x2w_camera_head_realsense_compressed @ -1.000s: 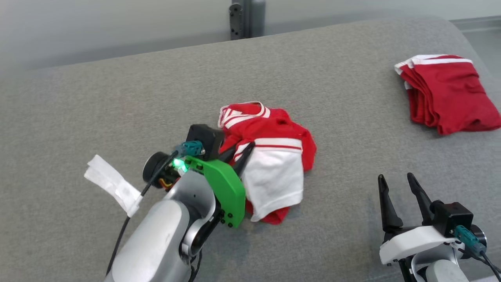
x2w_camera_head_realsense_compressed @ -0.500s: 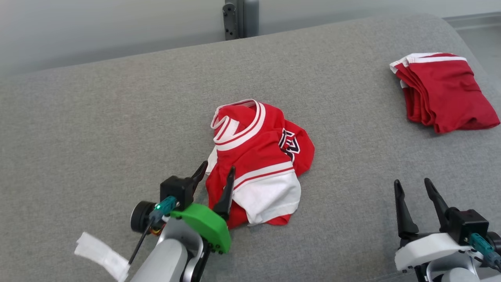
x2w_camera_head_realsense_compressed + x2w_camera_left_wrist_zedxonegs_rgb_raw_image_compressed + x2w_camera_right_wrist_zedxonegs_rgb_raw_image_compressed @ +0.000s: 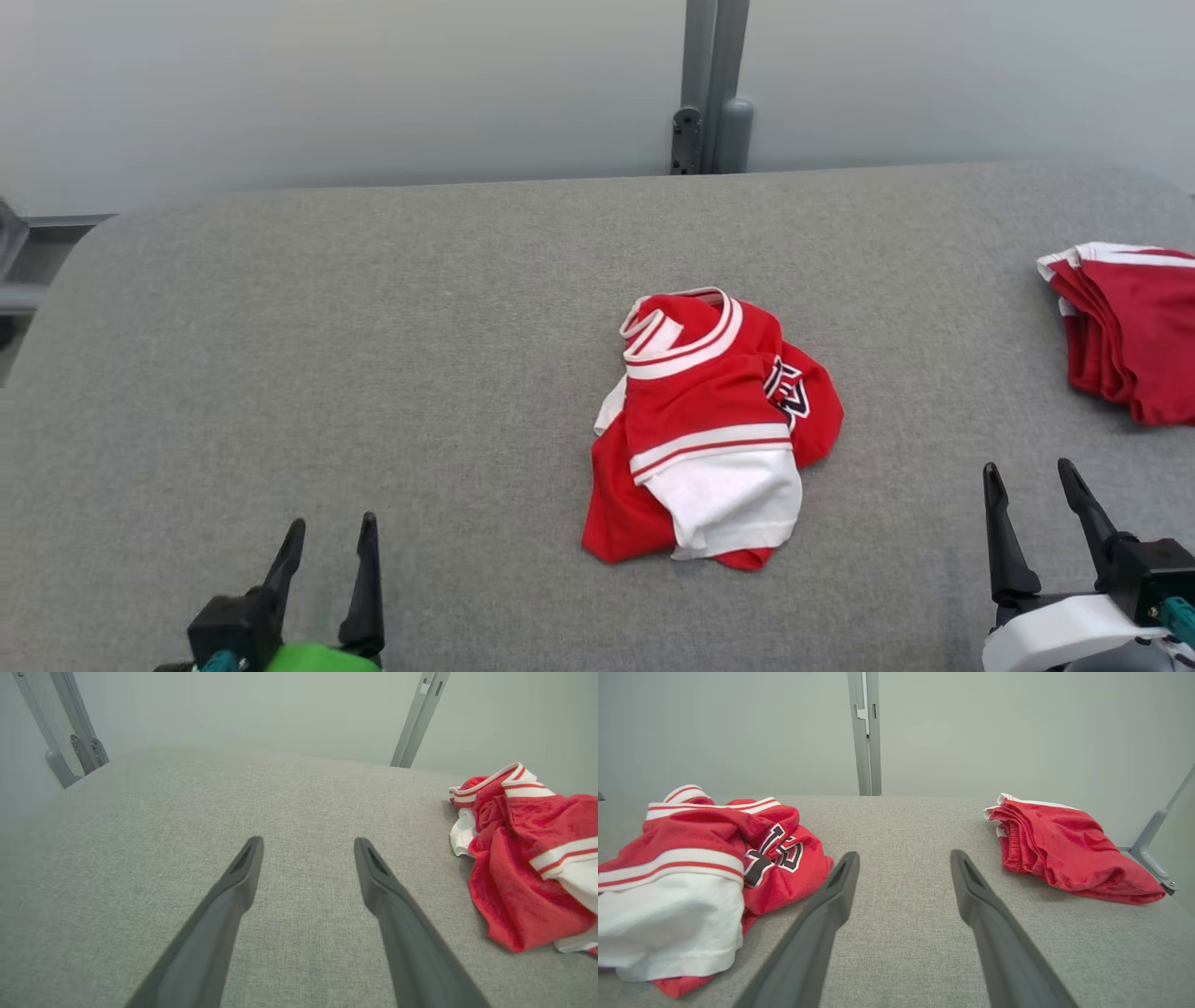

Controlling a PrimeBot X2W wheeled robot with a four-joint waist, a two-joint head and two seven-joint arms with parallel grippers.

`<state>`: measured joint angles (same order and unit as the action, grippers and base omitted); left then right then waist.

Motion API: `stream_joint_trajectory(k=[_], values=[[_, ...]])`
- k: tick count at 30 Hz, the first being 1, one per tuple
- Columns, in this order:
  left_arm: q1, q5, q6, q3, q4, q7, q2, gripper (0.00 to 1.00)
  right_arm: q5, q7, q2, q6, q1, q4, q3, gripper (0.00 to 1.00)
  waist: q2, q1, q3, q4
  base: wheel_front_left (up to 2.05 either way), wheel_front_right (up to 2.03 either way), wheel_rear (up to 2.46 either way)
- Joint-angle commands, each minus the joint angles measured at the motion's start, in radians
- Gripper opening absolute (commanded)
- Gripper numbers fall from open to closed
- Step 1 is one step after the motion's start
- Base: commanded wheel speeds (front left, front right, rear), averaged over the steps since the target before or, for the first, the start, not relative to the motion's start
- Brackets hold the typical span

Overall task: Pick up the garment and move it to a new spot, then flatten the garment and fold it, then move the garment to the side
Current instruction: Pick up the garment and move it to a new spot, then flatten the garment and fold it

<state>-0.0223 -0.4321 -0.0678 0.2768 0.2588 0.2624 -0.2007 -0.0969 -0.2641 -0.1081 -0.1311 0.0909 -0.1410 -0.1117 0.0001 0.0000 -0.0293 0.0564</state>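
Note:
The garment (image 3: 714, 425), a crumpled red and white jersey with dark lettering, lies in a heap on the grey padded table (image 3: 373, 355), a little right of the middle. It also shows at the right edge of the left wrist view (image 3: 528, 858) and at the left of the right wrist view (image 3: 700, 868). My left gripper (image 3: 329, 527) is open at the lower left, well apart from the jersey, with nothing between its fingers (image 3: 238, 877). At the lower right my right gripper (image 3: 1030, 469) is open too and holds nothing.
A folded red garment with white trim (image 3: 1125, 327) lies at the table's far right edge, also in the right wrist view (image 3: 1064, 849). A grey metal post (image 3: 709, 89) stands behind the table against a pale wall.
My left gripper opened, let go of the jersey and drew back to the lower left. The jersey settled in a heap. The head camera turned, shifting the whole picture.

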Motion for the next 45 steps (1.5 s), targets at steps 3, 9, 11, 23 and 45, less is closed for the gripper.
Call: stream_joint_trajectory(k=[3, 9, 11, 23, 45], values=[[-0.078, 0.045, 0.042, -0.083, -0.031, 0.003, 0.019, 1.00, 0.006, 0.000, 0.009, 0.001, 0.029, -0.001, -0.003, 1.00, -0.0001, 0.0000, 0.060, 0.069, 0.00, 0.00, 0.00], [-0.128, 0.113, 0.127, -0.215, -0.041, 0.003, 0.072, 1.00, 0.004, 0.000, 0.026, 0.001, 0.045, -0.014, -0.006, 1.00, -0.0001, 0.0000, 0.075, 0.086, 0.00, 0.00, 0.00], [-0.130, 0.135, 0.149, -0.236, -0.042, 0.003, 0.086, 1.00, 0.008, 0.000, 0.030, 0.001, 0.047, -0.018, -0.006, 1.00, -0.0001, 0.0000, 0.077, 0.088, 0.00, 0.00, 0.00], [-0.096, 0.201, 0.198, -0.283, -0.051, 0.003, 0.133, 1.00, 0.011, 0.000, 0.044, 0.001, 0.033, -0.031, 0.011, 1.00, -0.0001, 0.0000, 0.080, 0.077, 0.00, 0.00, 0.00], [0.057, 0.007, 0.199, 0.114, -0.063, -0.045, 0.148, 1.00, 0.005, 0.000, 0.033, 0.001, -0.029, -0.023, 0.046, 1.00, -0.0001, 0.0000, 0.031, -0.040, 0.00, 0.00, 0.00]])
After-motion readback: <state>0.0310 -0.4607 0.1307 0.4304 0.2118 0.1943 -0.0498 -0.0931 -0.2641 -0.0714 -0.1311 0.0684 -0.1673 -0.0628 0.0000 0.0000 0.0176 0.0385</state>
